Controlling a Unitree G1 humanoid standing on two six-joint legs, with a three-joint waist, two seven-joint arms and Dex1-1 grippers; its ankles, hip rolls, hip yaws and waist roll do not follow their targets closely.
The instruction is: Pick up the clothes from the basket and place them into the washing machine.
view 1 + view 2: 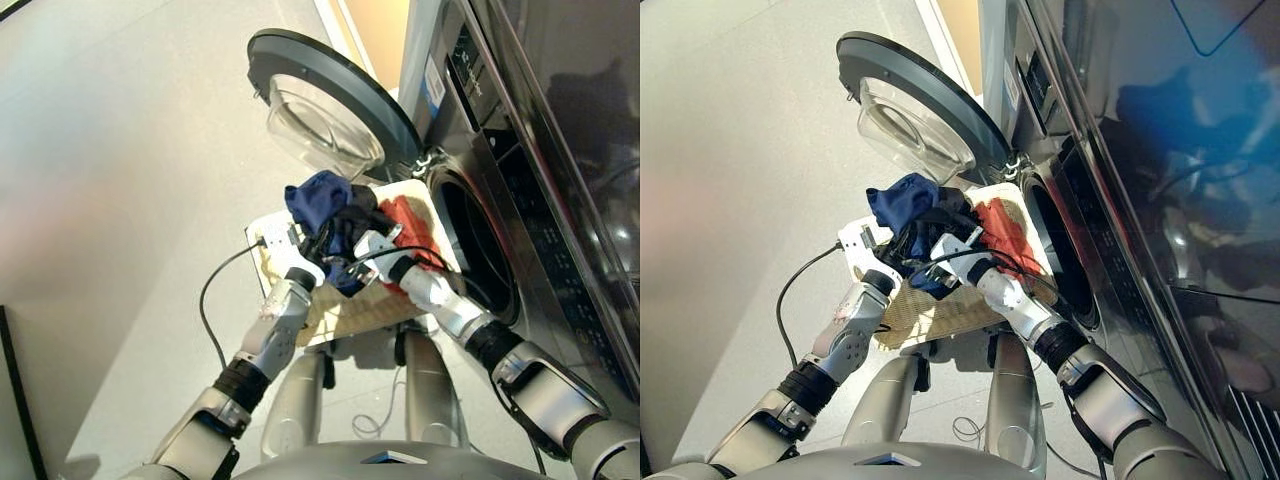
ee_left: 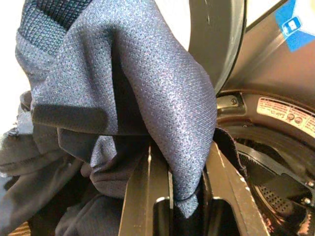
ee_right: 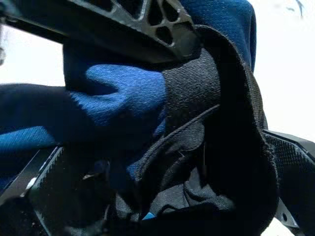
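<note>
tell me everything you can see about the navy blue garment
The navy blue garment is a small piece of soft, fine-textured mesh-like fabric, bunched and creased rather than flat. It sits raised at the top of the clothes pile over the basket, just below the open washing machine door. The left gripper is closed on a fold of it. It lies against the black garment, which the right gripper reaches into.

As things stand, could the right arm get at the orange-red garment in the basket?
Probably yes. The orange-red garment lies uncovered in the basket right beside the right gripper, nothing between them. But that gripper is buried in the navy garment and black garment.
</note>
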